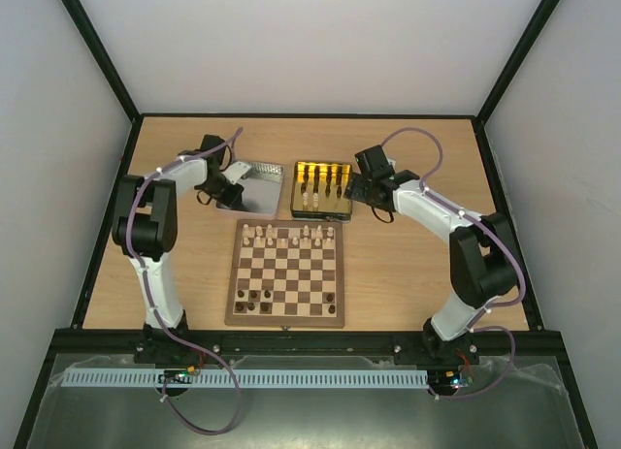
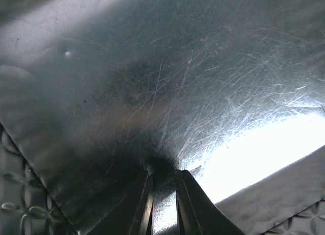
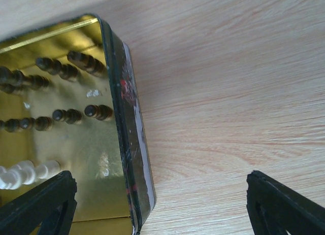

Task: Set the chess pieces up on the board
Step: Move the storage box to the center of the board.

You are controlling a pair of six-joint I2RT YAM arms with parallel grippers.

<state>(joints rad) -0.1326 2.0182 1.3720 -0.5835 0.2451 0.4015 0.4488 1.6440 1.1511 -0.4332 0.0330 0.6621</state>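
Note:
The board [image 1: 286, 314] lies at the table's middle. Several pale chess pieces [image 1: 291, 236] stand along its far rows. A few dark pieces [image 1: 254, 298] stand near its front left. More pieces lie in the yellow-lined tin [image 1: 323, 212]; the right wrist view shows dark ones [image 3: 99, 112] and pale ones [image 3: 25, 175] there. My right gripper [image 1: 361, 190] [image 3: 161, 207] is wide open and empty, with its jaws either side of the tin's right wall [image 3: 129, 143]. My left gripper [image 1: 223, 191] [image 2: 164, 204] is closed to a narrow slit, its tips against the silver lid [image 2: 152, 67].
The silver tin lid [image 1: 258, 174] lies left of the tin, behind the board. Bare wooden table [image 3: 228, 93] lies right of the tin. Pale walls close in the back and both sides.

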